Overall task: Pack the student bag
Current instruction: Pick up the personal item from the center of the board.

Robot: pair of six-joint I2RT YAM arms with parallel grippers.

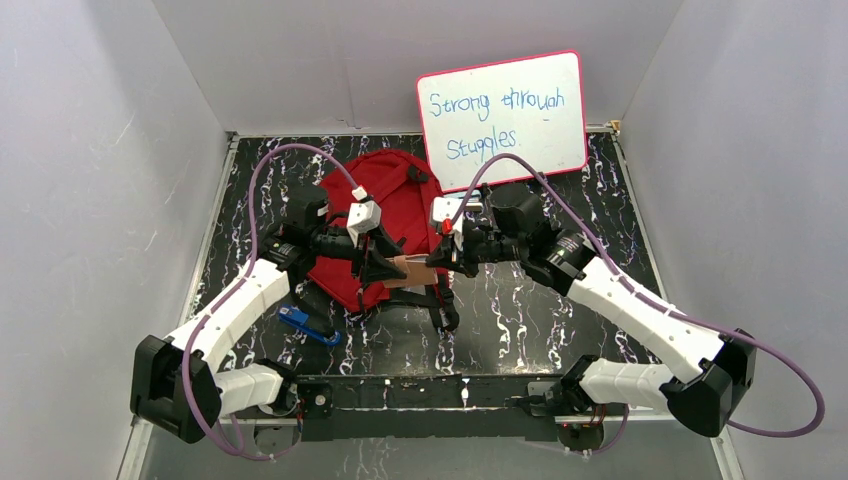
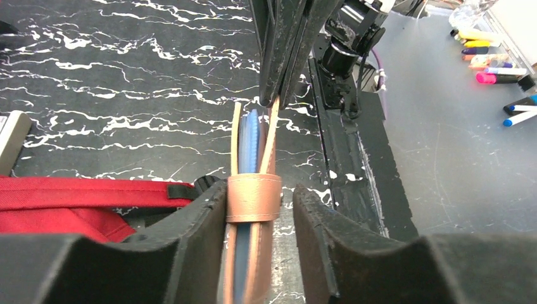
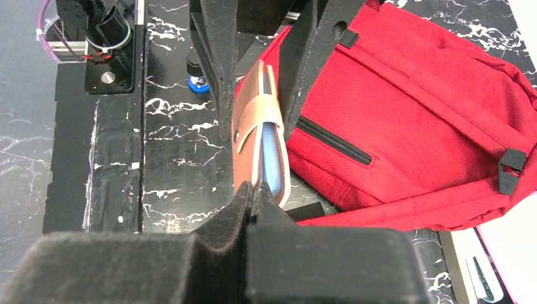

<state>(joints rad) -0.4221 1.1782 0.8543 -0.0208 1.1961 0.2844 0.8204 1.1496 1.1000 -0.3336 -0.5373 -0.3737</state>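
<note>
While I am watching from the overhead camera, the student bag (image 1: 395,205) is lying flat on the black marbled table (image 1: 540,300), left of centre and toward the far side, just near of a whiteboard (image 1: 503,118) that is leaning on the back wall. Its black straps are trailing off its near edge.

Both arms are reaching in over the bag's near right part, and a tan wallet (image 3: 256,126) is hanging edge-up between them. The right gripper (image 3: 253,190) is pinching one end of the wallet, its fingers pressed together on the cover. The left gripper (image 2: 259,190) is straddling the other end at the wallet's strap with its jaws spread: one pad (image 2: 212,215) is touching the strap, while the other is standing off with a clear gap, so I am not reading this as a grip.

A small blue object (image 1: 305,324) is lying on the table near of the bag, beside the left arm.
</note>
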